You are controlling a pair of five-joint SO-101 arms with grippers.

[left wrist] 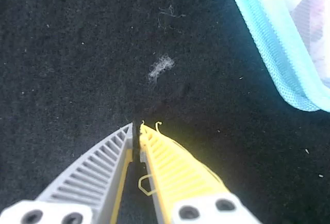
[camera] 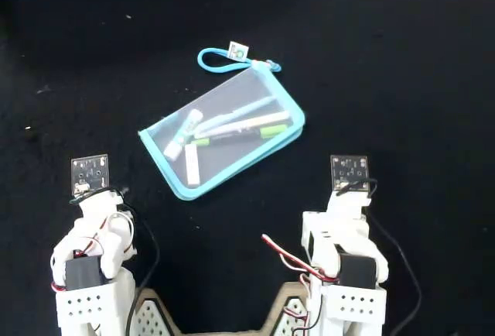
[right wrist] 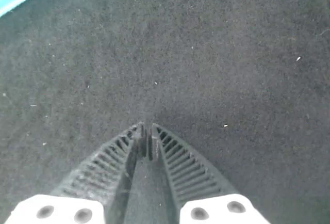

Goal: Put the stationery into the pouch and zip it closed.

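Black cloth [camera: 402, 80]; pouch [camera: 246, 88] with unreadable tag [camera: 238, 52]

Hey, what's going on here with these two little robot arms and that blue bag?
Nothing is being handled right now. The see-through pouch with blue trim lies on the black table in front of both arms, and the stationery, pens and the like, is already inside it. The left gripper and the right gripper are both shut and empty, pulled back over bare table short of the pouch. I cannot tell whether the zip is fully closed.
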